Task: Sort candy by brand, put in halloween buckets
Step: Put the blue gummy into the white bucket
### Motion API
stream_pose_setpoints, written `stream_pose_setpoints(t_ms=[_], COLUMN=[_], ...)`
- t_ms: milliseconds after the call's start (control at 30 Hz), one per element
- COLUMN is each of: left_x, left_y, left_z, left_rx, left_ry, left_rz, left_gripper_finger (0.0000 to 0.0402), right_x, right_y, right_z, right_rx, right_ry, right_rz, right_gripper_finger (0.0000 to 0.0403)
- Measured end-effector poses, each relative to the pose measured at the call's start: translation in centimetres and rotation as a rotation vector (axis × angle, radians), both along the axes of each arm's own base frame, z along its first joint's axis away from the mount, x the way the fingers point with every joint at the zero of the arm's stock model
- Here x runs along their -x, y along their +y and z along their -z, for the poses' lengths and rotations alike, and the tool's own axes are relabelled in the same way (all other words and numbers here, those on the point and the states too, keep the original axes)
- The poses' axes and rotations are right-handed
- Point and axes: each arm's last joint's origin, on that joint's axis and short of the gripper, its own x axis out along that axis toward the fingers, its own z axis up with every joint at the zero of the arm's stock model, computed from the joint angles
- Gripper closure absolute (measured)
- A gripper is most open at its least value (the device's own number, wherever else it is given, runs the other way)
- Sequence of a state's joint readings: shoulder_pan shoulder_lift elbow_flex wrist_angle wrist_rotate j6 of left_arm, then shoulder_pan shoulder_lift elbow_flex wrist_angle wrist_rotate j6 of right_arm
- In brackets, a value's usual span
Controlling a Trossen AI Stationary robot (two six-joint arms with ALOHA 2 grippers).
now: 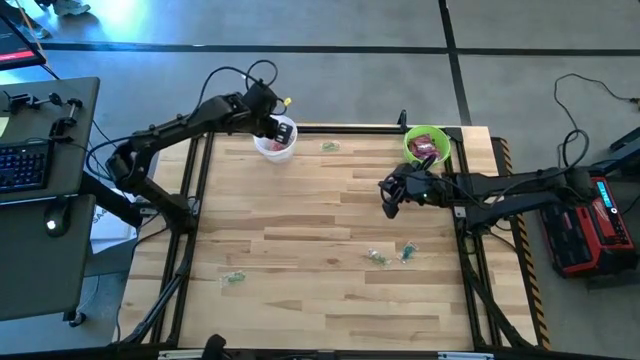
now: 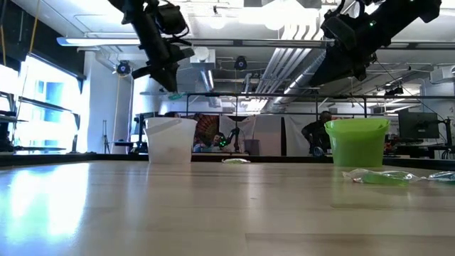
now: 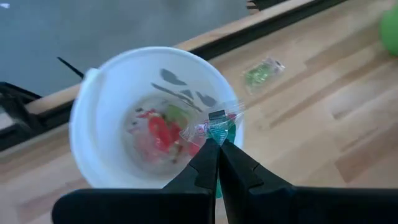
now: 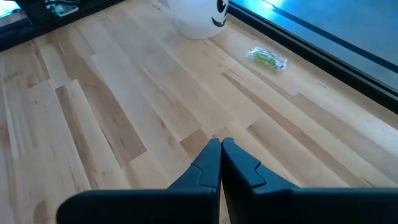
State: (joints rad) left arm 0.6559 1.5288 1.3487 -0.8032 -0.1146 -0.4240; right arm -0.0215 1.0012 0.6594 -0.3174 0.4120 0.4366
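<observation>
The white bucket (image 1: 275, 140) stands at the table's far edge, with red and green clear-wrapped pieces (image 3: 163, 132) inside. My left gripper (image 3: 217, 143) hovers over its opening, shut on a bluish clear-wrapped candy (image 3: 217, 129). The lime green bucket (image 1: 427, 147) stands far right, with magenta packets (image 1: 424, 148) in it. My right gripper (image 4: 221, 142) is shut and empty above bare table, just left of and nearer than the green bucket. Loose clear-wrapped pieces lie flat on the wood: one (image 1: 330, 146) between the buckets, two (image 1: 377, 257) (image 1: 408, 250) near right, one (image 1: 233, 279) near left. My left gripper pinches the bluish candy's clear wrapper (image 3: 216, 123) between its two fingertips, coming from above and pointing down. The candy is lifted clear, over the white bucket's inner rim (image 3: 231, 99). Part of the wrapper sticks out sideways past the fingertips.
Black frame rails (image 1: 350, 128) run along the table's far edge and sides. A desk with a keyboard (image 1: 22, 165) stands off the left side, and red equipment (image 1: 590, 225) off the right. The middle of the table (image 1: 300, 215) is bare wood.
</observation>
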Motion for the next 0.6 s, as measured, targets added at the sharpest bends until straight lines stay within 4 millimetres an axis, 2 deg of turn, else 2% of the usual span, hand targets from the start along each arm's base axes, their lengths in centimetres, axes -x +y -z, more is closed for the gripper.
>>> stream_pose_setpoints(t_ms=[200,433,600], left_x=[0.7,-0.2,-0.4], left_y=[1.2,2.0,2.2], left_z=[1.0,3.3,3.8], left_rx=[0.037,0.100,0.094], left_ry=[0.060,0.120,0.146], left_rz=[0.006,0.072,0.108], left_gripper_finger=[0.0401,0.0401,0.0401], right_x=[0.0,0.0,0.0], right_y=[-0.4,-0.5,-0.5], right_z=[0.0,0.0,0.0], right_rx=[0.000,0.015,-0.003], right_ry=[0.000,0.007,-0.002], right_rz=[0.019,0.017,0.026], right_gripper_finger=[0.0403,0.0403,0.0403])
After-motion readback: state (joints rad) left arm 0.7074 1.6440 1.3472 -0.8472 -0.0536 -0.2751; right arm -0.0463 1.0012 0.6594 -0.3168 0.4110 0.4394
